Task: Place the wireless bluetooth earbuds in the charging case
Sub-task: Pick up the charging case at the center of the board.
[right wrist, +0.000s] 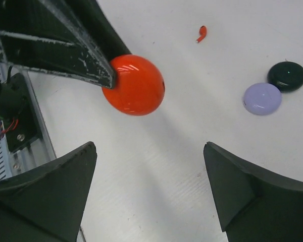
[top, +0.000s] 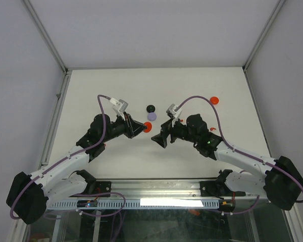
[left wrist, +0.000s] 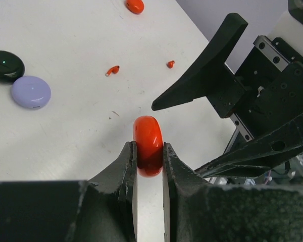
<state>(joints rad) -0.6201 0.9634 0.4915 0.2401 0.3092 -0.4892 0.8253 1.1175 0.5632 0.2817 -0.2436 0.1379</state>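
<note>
My left gripper (left wrist: 150,152) is shut on a red round charging case (left wrist: 148,143), closed and held on edge above the table; it also shows in the top view (top: 147,127). Its fingers (right wrist: 65,45) clamp the case (right wrist: 134,84) in the right wrist view. My right gripper (right wrist: 150,151) is open wide and empty, facing the case from a short way off (top: 160,135). Two tiny red earbuds (left wrist: 112,70) (left wrist: 170,64) lie on the table beyond the case. Another red earbud (right wrist: 201,34) lies past the case in the right wrist view. Black and lavender earbuds are not visible.
A black disc (top: 150,108) and a lavender disc (top: 152,116) lie side by side just behind the grippers; they also show in the left wrist view (left wrist: 5,65) (left wrist: 30,92). A second red disc (top: 215,100) lies at the back right. White walls enclose the table.
</note>
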